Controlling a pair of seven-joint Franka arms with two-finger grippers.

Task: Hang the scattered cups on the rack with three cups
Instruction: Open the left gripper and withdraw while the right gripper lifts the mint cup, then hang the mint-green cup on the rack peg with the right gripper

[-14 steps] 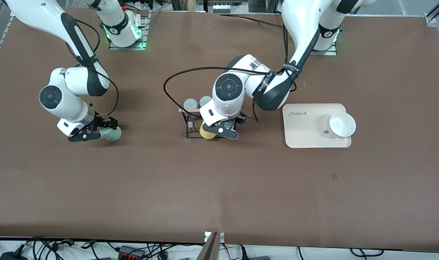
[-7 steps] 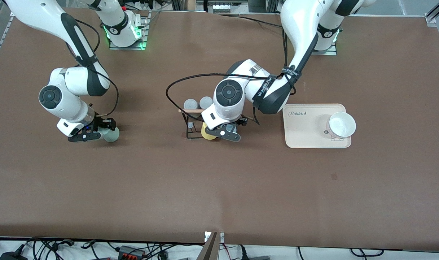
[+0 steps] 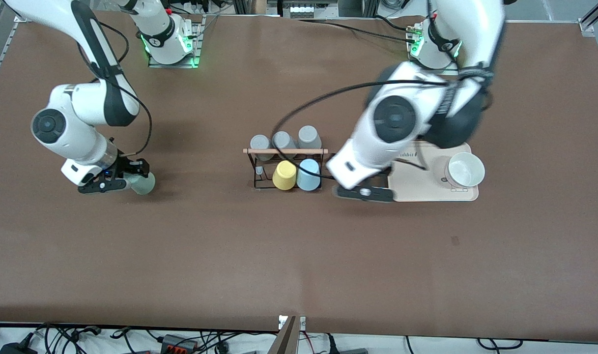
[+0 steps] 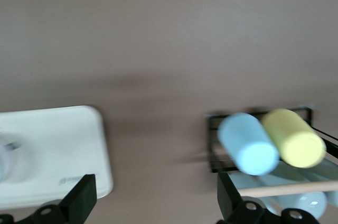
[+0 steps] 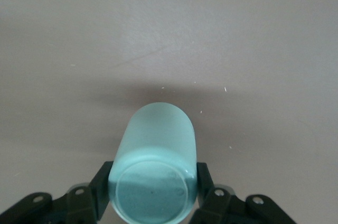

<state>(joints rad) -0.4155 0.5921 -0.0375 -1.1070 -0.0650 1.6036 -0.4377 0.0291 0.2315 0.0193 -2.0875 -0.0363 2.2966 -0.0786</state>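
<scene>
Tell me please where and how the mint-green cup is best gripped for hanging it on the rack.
Grip the mint-green cup across its round side wall near the closed base, as the right end effector does now, shut on it. The wall is smooth with no handle, so two sides are the only hold. This likely leaves the open mouth free for a peg of the rack.

You have a beige tray (image 3: 416, 169) toward the left arm's end of the table; a white bowl (image 3: 465, 169) sits on it; three grey cups (image 3: 284, 141) and one yellow cup (image 3: 284, 175) hang together mid-table
</scene>
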